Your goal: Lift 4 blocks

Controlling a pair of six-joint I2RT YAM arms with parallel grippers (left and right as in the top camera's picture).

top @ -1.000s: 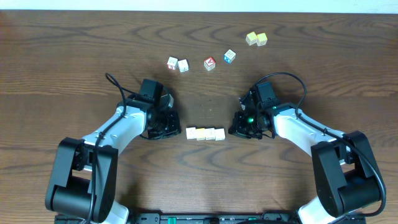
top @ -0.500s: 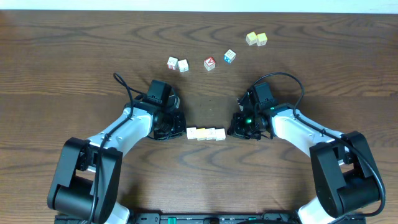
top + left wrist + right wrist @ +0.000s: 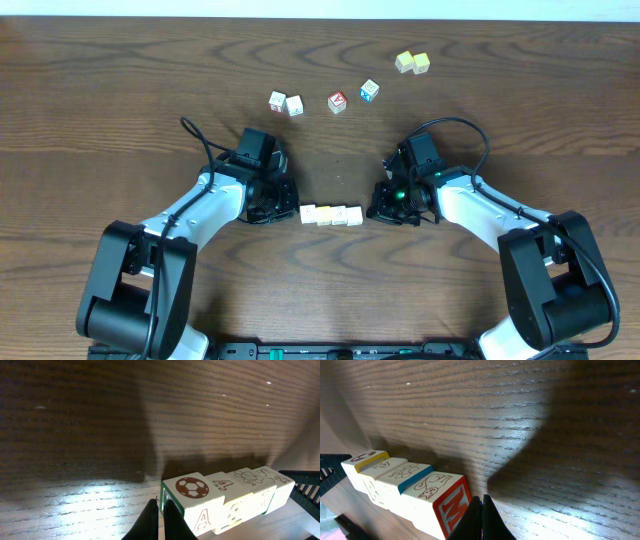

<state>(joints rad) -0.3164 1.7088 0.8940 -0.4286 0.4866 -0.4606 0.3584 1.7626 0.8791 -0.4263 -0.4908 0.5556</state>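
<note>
Four small cream blocks lie end to end in a row on the wooden table between my two arms. In the left wrist view the row starts with a soccer-ball face, and my left gripper is shut with its tips against that end. In the right wrist view the row ends in a red-lettered face, and my right gripper is shut right beside it. Seen from overhead, the left gripper and right gripper bracket the row from both ends. Nothing is between either pair of fingers.
Several loose cubes lie farther back: two whitish ones, a red-faced one, a blue-faced one and a yellow-green pair. The table's far edge runs along the top of the overhead view.
My left gripper has slid right, up to the left end of the row, then stopped. The right gripper and the blocks have barely moved.
</note>
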